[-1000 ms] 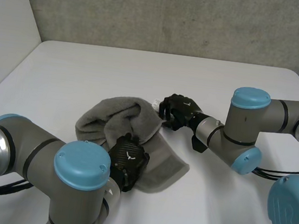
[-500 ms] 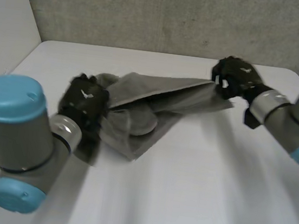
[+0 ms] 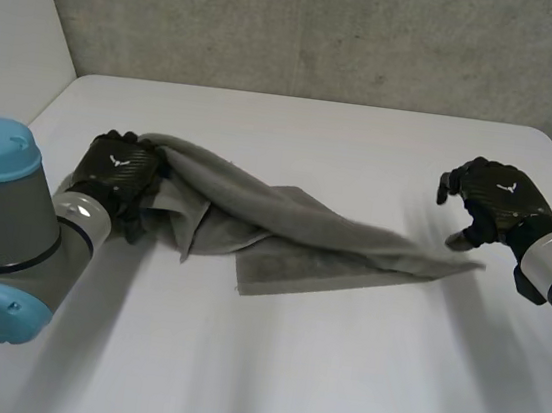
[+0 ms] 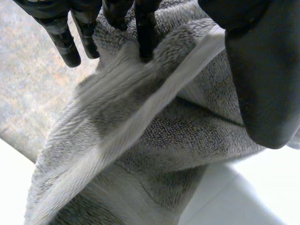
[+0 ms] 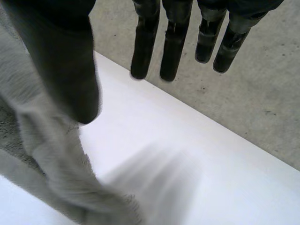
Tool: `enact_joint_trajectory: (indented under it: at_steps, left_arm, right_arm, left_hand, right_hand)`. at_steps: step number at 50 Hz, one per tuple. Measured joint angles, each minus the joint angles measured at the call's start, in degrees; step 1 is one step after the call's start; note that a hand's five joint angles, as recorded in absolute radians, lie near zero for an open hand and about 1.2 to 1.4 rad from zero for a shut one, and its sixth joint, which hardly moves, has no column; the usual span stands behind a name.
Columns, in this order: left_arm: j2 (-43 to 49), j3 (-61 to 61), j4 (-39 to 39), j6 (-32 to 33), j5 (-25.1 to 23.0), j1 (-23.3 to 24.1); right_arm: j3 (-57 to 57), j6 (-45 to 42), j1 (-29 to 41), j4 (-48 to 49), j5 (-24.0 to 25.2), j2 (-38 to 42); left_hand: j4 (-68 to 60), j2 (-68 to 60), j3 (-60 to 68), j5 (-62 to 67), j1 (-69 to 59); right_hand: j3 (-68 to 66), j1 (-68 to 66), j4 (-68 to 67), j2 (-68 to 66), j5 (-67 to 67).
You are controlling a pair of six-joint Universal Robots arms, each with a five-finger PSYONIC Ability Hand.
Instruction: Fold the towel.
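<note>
The grey towel (image 3: 294, 224) lies stretched in a long twisted band across the white table (image 3: 336, 375). My left hand (image 3: 117, 175) is at its bunched left end. In the left wrist view that hand's fingers (image 4: 61, 33) are straight and spread from the thumb, with the towel (image 4: 140, 140) lying loose between them and one fingertip touching it. My right hand (image 3: 499, 199) hovers just above the towel's right end and is apart from it. Its fingers (image 5: 173, 42) are straight and hold nothing, and the towel (image 5: 42, 140) hangs beside its thumb.
A grey concrete wall (image 3: 328, 32) stands behind the table's far edge. Bare tabletop lies in front of the towel and behind it. The left arm's elbow (image 3: 1, 233) is low over the table's near left.
Both arms swung apart and drew the crumpled towel out into a long band. Both hands then opened, and the right end dropped from the right hand.
</note>
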State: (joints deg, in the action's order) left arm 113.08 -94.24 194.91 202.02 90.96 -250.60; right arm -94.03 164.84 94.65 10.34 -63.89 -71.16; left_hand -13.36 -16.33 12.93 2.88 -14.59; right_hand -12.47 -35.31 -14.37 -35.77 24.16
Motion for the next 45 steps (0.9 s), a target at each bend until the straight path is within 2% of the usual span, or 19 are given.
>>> enact_joint_trajectory:
  at_steps: [3,11,22,29,36,45]
  left_arm:
    - [-0.21,-0.45,-0.20,0.01,-0.04,-1.26]
    - [-3.89,-2.55,-0.93,-0.02,-1.67,-3.28]
    - [-8.58,-4.99,-3.39,-0.15,-11.06,-3.68]
    - [-8.24,-5.05,-6.90,-0.03,-14.00,-5.38]
    - [-7.49,-5.21,-9.96,0.11,-14.72,-7.15]
    - [-7.14,-4.48,-18.77,0.55,-18.29,-9.14]
  right_arm:
    - [-0.53,-0.08,0.29,0.31,-0.12,-0.05]
    - [-2.94,0.01,0.86,2.74,-0.38,-0.62]
    - [-6.65,-1.98,3.50,4.19,0.90,-1.97]
    - [-7.83,-5.95,8.10,2.31,2.40,-2.46]
    - [-7.98,-7.93,13.05,-0.01,0.85,-0.92]
    - [-7.65,-10.18,13.91,-0.52,0.15,2.42]
  left_hand:
    - [0.00,0.00,0.00,0.00,0.00]
    - [0.00,0.20,0.00,0.00,0.00]
    - [0.00,0.24,0.00,0.11,0.00]
    - [0.00,0.69,0.00,-0.03,0.01]
    - [0.00,0.79,0.00,0.12,0.00]
    - [0.00,0.92,0.00,-0.06,0.10]
  right_hand:
    - [0.00,4.06,0.00,3.98,-4.89]
    - [0.00,4.65,0.00,4.01,-5.17]
    - [0.00,4.65,0.00,4.01,-5.16]
    - [0.00,4.65,0.00,4.01,-5.17]
    - [0.00,4.65,0.00,4.01,-5.16]
    - [0.00,5.54,0.00,4.96,-5.92]
